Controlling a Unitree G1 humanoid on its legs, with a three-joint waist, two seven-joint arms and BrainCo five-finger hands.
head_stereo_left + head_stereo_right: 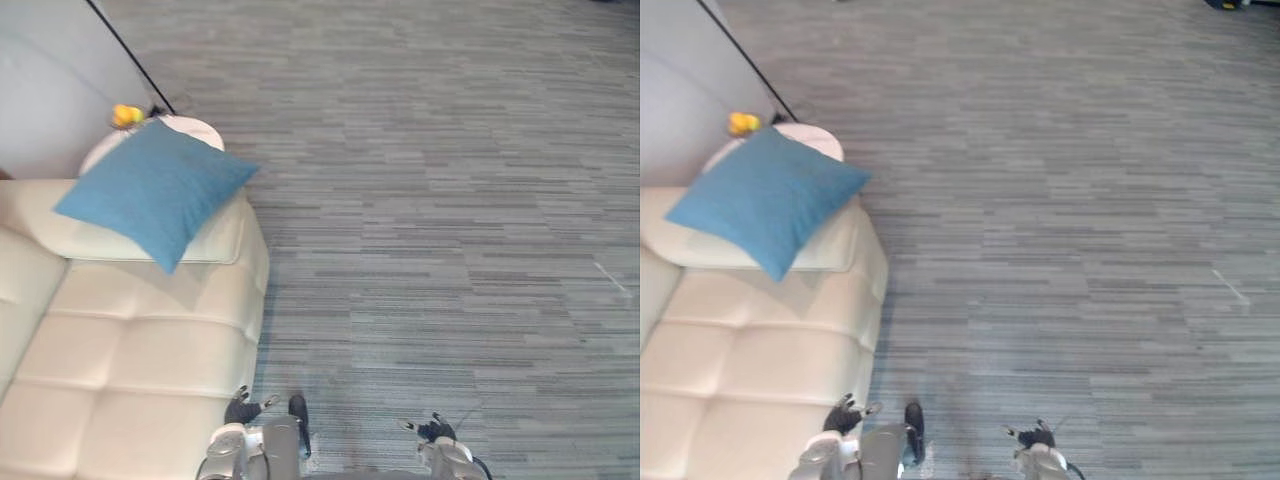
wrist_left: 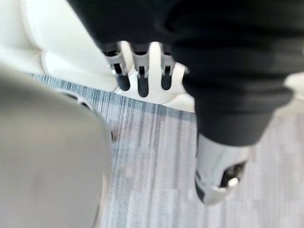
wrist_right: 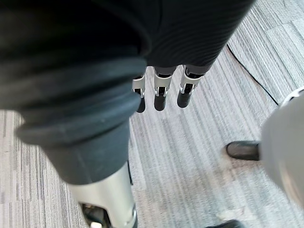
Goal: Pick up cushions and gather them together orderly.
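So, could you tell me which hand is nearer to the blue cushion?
Left. The left hand hangs beside the sofa that the cushion lies on; the right hand hangs farther right, over the carpet.

You have a cream tufted sofa [image 1: 140, 370] standing on a grey striped carpet [image 1: 450, 200]. At the sofa's far end, one blue cushion [image 1: 155, 190] lies tilted on the padded armrest, with one corner reaching down over the seat. Just beyond that end of the sofa stands a small round white table [image 1: 195, 130], partly hidden by the cushion. A small yellow thing [image 1: 126, 115] sits at the table's edge; you cannot tell what it is.
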